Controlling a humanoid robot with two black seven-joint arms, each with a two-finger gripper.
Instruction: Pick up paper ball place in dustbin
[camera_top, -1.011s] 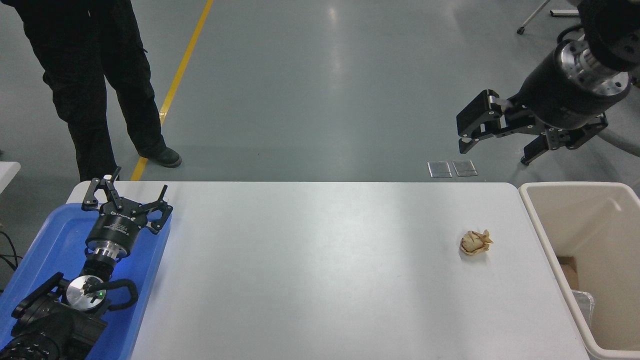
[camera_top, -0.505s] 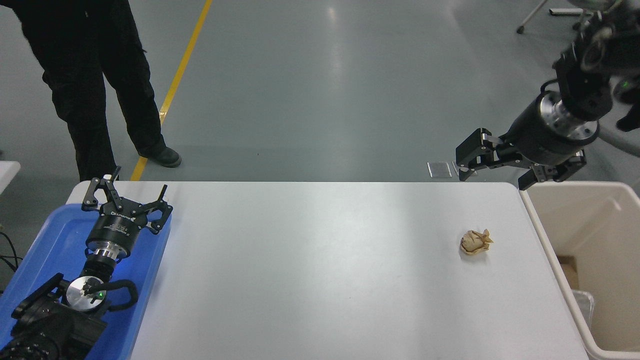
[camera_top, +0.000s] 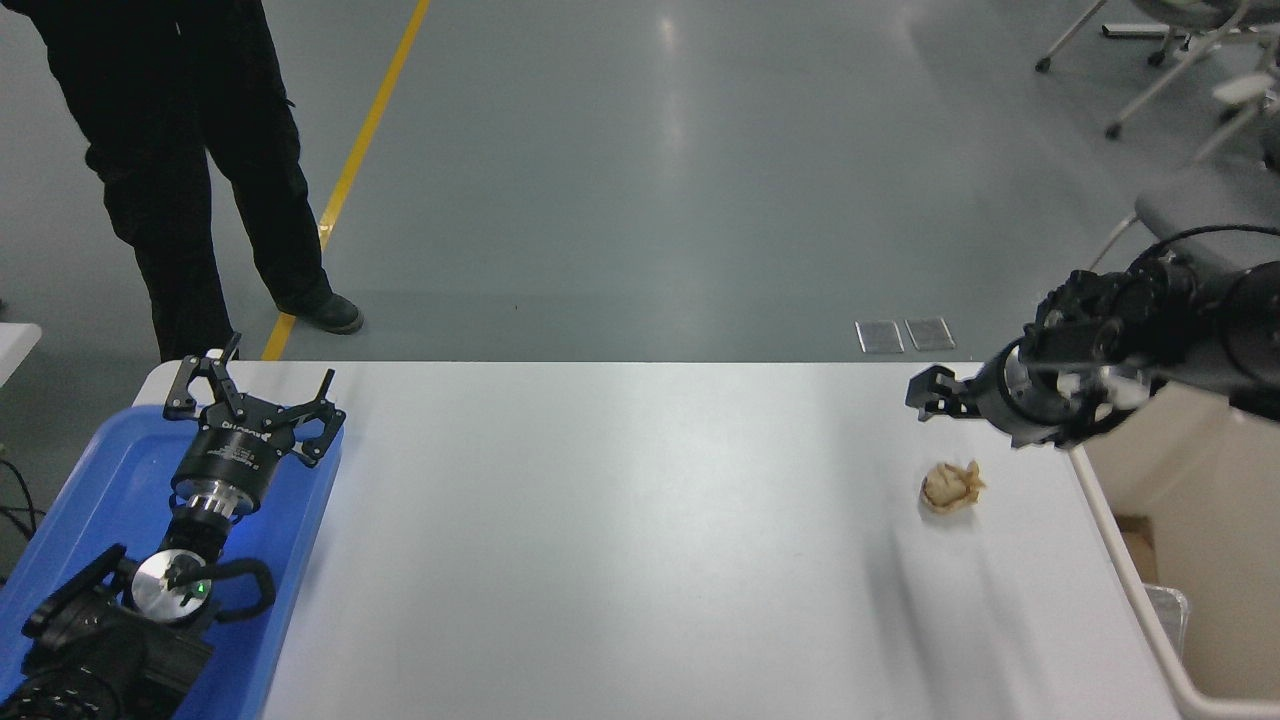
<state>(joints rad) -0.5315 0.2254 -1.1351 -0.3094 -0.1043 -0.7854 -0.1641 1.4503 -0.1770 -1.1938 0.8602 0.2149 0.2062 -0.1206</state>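
A tan paper ball (camera_top: 951, 487) lies on the white desk (camera_top: 620, 530) near its right edge, just beside the cream dustbin (camera_top: 1150, 600). The right hand (camera_top: 935, 396) hangs above and just behind the ball, not touching it; its opening cannot be told. The left hand (camera_top: 254, 396), fingers spread and empty, sits parked over a blue tray (camera_top: 90, 500).

The white table (camera_top: 620, 540) carries the paper ball (camera_top: 950, 487) and a blue tray (camera_top: 100, 470).

A blue tray (camera_top: 90, 480) occupies the white table's (camera_top: 620, 540) near-left corner. A person (camera_top: 190, 160) in black stands beyond the far-left edge, beside a yellow floor line (camera_top: 350, 170).
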